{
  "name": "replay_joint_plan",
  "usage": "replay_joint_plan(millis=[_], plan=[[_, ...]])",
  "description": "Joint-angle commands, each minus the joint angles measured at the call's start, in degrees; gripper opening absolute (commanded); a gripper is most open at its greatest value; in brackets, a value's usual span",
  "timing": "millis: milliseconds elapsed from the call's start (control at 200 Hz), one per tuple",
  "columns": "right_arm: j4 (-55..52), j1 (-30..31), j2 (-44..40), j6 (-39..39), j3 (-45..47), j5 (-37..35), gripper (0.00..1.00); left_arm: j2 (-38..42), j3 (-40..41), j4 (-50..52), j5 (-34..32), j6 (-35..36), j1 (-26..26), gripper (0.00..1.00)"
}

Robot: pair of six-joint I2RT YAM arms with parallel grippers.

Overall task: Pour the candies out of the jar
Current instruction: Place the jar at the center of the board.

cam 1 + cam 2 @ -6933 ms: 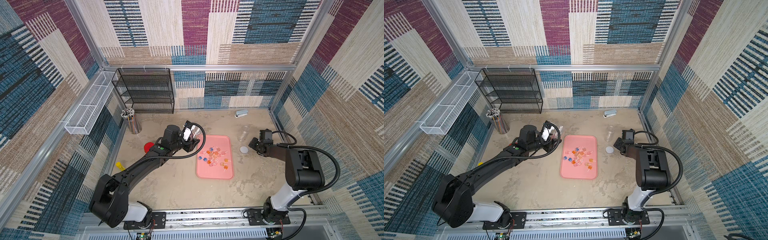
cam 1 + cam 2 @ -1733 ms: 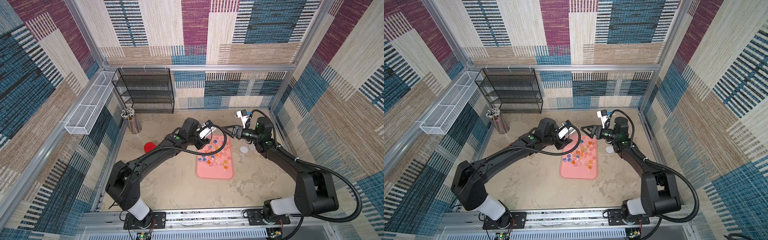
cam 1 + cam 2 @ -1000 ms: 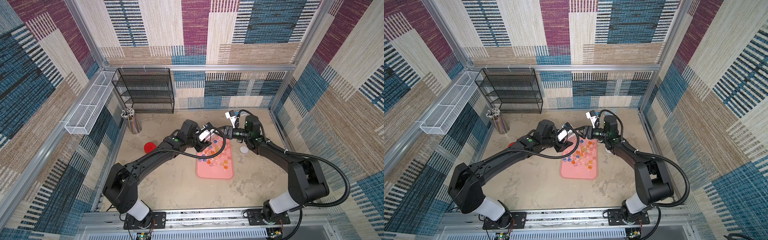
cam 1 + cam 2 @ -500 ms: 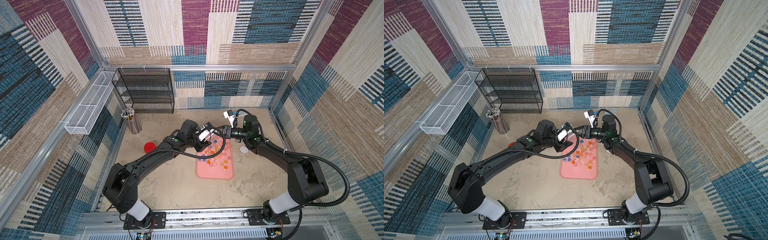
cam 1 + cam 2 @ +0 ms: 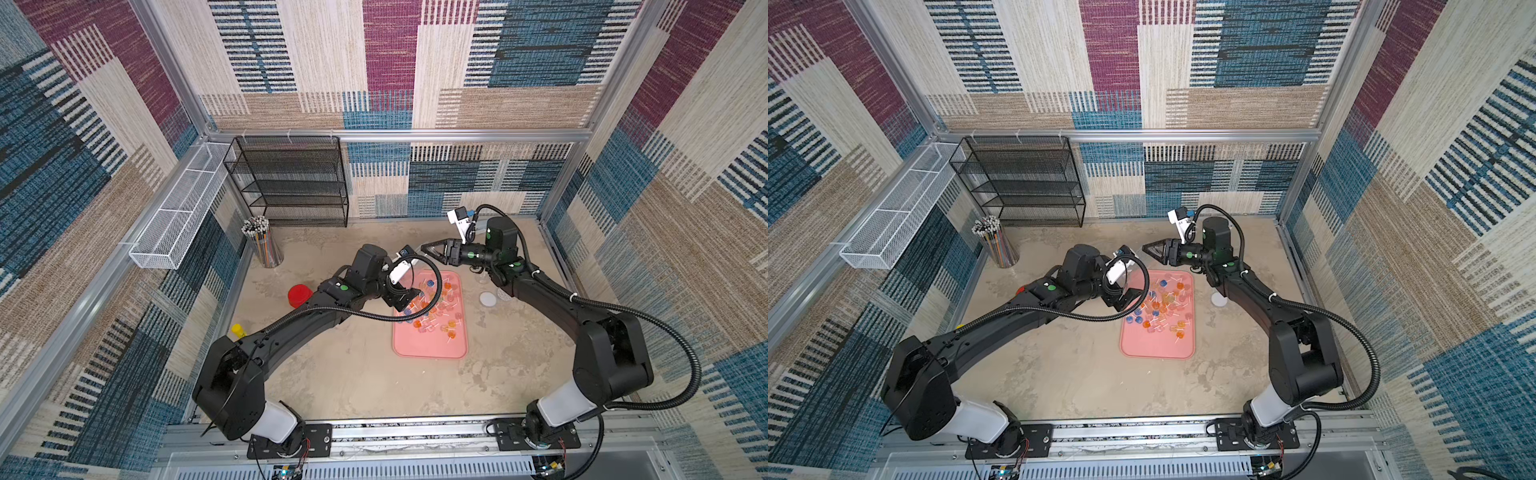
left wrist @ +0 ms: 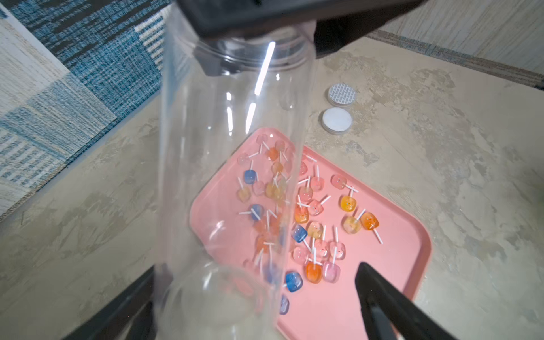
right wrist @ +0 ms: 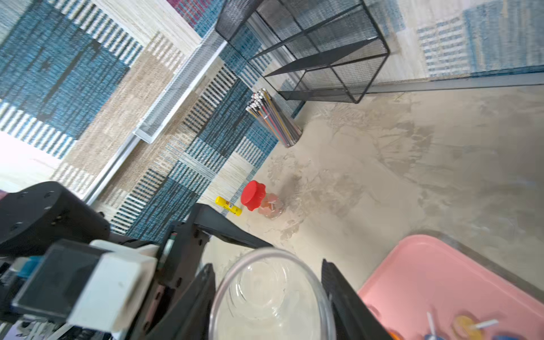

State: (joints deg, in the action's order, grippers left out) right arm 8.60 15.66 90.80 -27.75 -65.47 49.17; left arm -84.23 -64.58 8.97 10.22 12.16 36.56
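And there's the handover! The left gripper [image 6: 257, 266], clamped on the clear jar [image 6: 235, 147] a second ago, has sprung wide open. The right gripper [image 7: 267, 265], parked out by the white lid [image 5: 487, 299] seven seconds back, has swung across to meet it and closed on the jar's mouth end. More candies [image 5: 432, 307] are scattered on the pink tray [image 5: 428, 353] than before.
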Motion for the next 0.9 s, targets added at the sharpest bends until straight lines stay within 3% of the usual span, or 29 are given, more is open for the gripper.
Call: replay_joint_plan(millis=[0,115,230,326,441,631,897], plan=[[-2.78,-1.58,0.79,3.92,-1.74,-6.09,0.52,1.87,2.03,-4.33,-3.78,-6.3,-2.33,0.99],[-3.64,-4.4,1.39,5.83,-1.85,-12.54,0.52,3.52,5.61,-7.31,-7.27,-13.21,-6.0,0.99],[-5.92,-5.38,1.76,11.09,-2.84,-24.71,0.52,5.71,10.91,-12.43,-10.09,-20.92,-8.88,0.99],[-7.02,-5.47,2.74,15.15,-3.99,-34.15,0.52,7.28,14.18,-16.2,-8.62,-26.0,-11.53,0.99],[-6.93,-5.47,4.82,18.64,-4.88,-43.18,0.52,7.85,14.88,-16.0,-11.6,-30.57,-12.84,0.99],[-4.69,-5.47,7.98,22.98,-4.31,-53.38,0.53,7.8,13.56,-11.9,-13.67,-31.52,-13.31,0.99],[-3.61,-5.38,13.16,25.64,-5.46,-59.39,0.54,9.5,14.2,-12.24,-9.49,-27.24,-13.44,0.96]])
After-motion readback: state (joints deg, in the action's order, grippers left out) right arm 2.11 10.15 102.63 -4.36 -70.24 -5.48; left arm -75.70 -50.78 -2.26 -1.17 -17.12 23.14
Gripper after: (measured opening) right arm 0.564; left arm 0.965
